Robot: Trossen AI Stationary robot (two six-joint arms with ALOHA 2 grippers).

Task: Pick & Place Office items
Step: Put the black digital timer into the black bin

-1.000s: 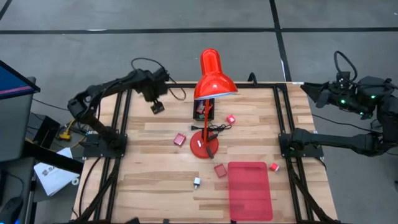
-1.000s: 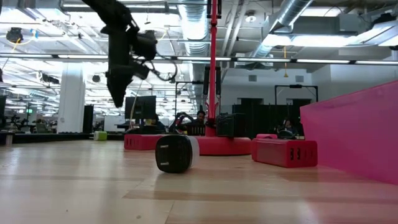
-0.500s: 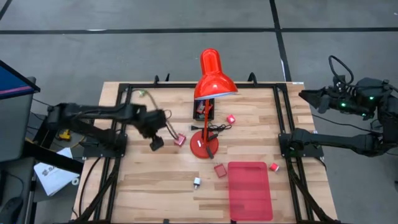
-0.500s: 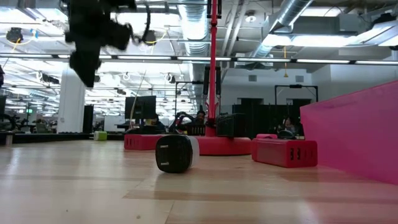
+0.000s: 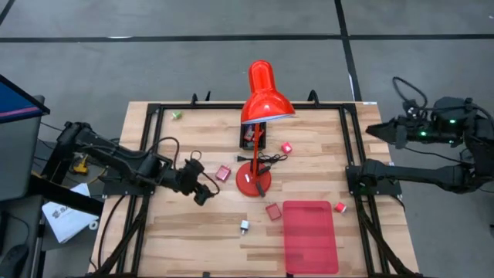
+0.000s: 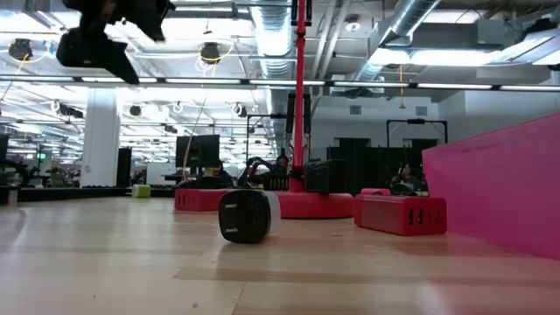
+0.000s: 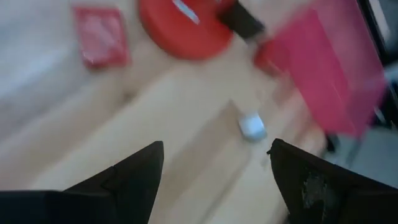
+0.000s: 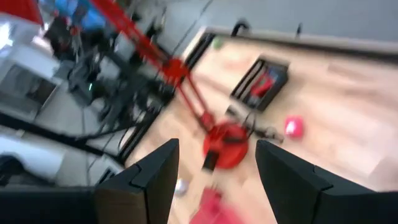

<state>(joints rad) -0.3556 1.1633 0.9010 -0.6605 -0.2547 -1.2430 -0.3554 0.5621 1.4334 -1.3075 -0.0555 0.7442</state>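
**Left arm swings over the table, nothing picked yet**

Plug block (image 6: 248,215), black and white, lies nearest the table-level camera on bare wood, untouched; from above it is the small white-silver piece (image 5: 244,225) close to the front edge, just left of the flat red tray (image 5: 310,236). A red block (image 5: 273,211) sits near the tray's far left corner and a pink one (image 5: 340,207) just off its right side.

A little farther in, the left gripper (image 5: 202,193) has moved from the far left corner of the table a second ago to a spot left of the lamp base (image 5: 248,182). Its fingers (image 7: 124,177) are spread apart with nothing between them, and its wrist camera looks toward the white-silver piece (image 7: 252,126) and another red block (image 7: 99,34). I judge it is lining up a first pick, with the red block (image 5: 223,173) beside the lamp base closest to hand.

The lamp (image 5: 262,96), its base and its trailing cord stand right beside that block and could crowd the approach.

Farther back are a pink piece (image 5: 286,147), a dark holder (image 5: 252,137) under the lamp head, and a green piece (image 5: 176,115) at the far left edge.

The right gripper (image 5: 377,128) is in motion off the table's right side, its fingers (image 8: 149,180) parted and empty.
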